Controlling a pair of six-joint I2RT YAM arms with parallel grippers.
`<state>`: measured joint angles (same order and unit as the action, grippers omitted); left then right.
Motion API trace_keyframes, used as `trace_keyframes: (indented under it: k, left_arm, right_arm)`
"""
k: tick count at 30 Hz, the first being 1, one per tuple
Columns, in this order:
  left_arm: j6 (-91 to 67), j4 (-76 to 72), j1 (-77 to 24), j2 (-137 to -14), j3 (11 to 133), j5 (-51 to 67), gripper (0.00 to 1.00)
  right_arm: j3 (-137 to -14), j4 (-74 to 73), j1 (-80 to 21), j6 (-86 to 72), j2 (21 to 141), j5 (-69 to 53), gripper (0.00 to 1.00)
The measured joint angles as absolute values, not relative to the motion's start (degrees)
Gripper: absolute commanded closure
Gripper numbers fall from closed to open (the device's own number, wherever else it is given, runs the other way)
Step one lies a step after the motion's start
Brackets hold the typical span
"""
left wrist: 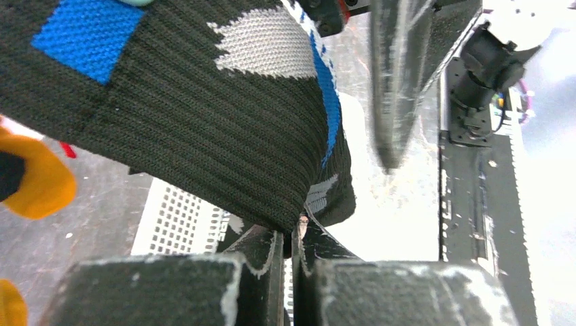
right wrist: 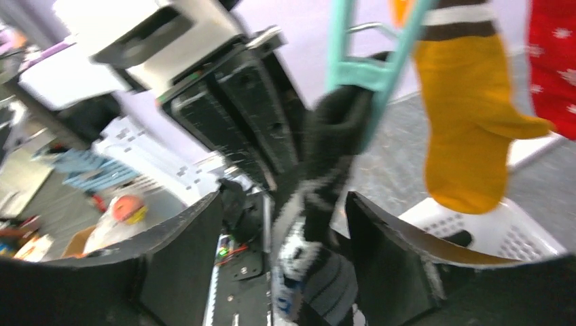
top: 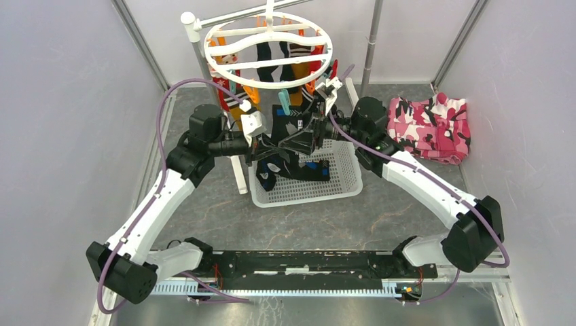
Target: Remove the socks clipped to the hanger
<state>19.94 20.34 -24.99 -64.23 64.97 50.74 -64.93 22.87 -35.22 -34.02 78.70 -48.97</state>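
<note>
The white ring hanger (top: 268,44) hangs at the back with several socks clipped under it. A black sock (left wrist: 204,115) with blue and grey patches hangs from a teal clip (right wrist: 367,68). My left gripper (left wrist: 292,234) is shut on this sock's lower edge. My right gripper (right wrist: 284,200) is open, and the same black sock (right wrist: 326,170) hangs loose between its fingers. A mustard sock (right wrist: 469,129) and a red sock (right wrist: 553,61) hang just beside it. In the top view both grippers (top: 266,155) (top: 303,139) meet at the black sock (top: 289,125) over the basket.
A white perforated basket (top: 306,195) stands under the grippers with dark socks (top: 306,170) lying in it. A pink camouflage cloth (top: 429,128) lies at the right. The hanger's white pole (top: 204,75) stands close behind my left arm. Side walls enclose the table.
</note>
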Motion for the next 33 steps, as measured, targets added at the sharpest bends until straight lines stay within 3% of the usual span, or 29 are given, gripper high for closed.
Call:
trace_keyframes:
  k: [1,7,13,21,27,33]
  left_arm:
    - [19.94,19.64,-24.99,-63.75,64.42,49.91,0.98]
    - [18.65,17.28,-24.99,-60.27,61.45,47.24,0.98]
    - [17.32,16.4,-24.99,-60.2,61.41,46.59,0.98]
    - [16.38,16.12,-25.23,-60.2,61.41,46.46,0.98]
    - [16.1,16.1,-25.45,-60.2,61.36,45.98,0.97]
    - [16.1,15.9,-26.06,-60.23,60.36,43.55,0.98]
  right_arm:
    - [-65.65,20.27,-35.27,-32.32,78.52,-46.61,0.17]
    - [-70.35,11.77,-35.24,-25.56,76.4,-32.75,0.14]
    - [-77.01,13.52,-35.24,-25.3,78.41,-29.61,0.19]
    - [-77.14,18.74,-35.97,-29.65,82.0,-29.21,0.25]
    - [-77.14,20.93,-36.99,-31.94,83.53,-27.64,0.42]
    - [-78.5,23.59,-37.65,-34.28,84.9,-26.2,0.8]
